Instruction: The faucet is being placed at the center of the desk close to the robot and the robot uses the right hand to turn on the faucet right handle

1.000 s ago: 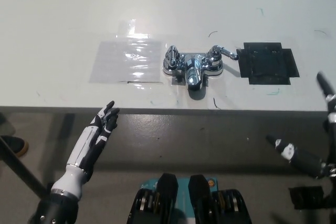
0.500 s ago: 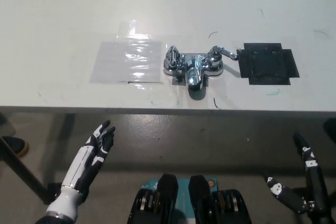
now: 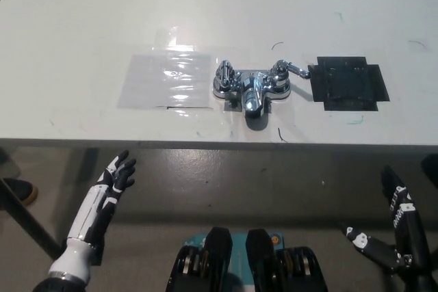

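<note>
A chrome faucet (image 3: 252,87) stands near the front edge of the white desk (image 3: 102,25), at its middle. Its right handle (image 3: 287,70) has a lever pointing out to the picture's right, toward a black patch. Its left handle (image 3: 224,76) sits at the other end. My black right hand (image 3: 395,234) hangs open below the desk edge at the lower right, far from the faucet. At the lower left my white left hand (image 3: 109,186) rests open, also below the desk edge.
A black square patch (image 3: 348,82) lies on the desk just right of the faucet. A clear taped sheet (image 3: 165,78) lies to its left. A dark shoe (image 3: 15,190) shows on the floor at the far left.
The right hand has dropped lower and away from the desk. The right hand went from the right edge near desk height down to the bottom right corner. The faucet has not moved.
</note>
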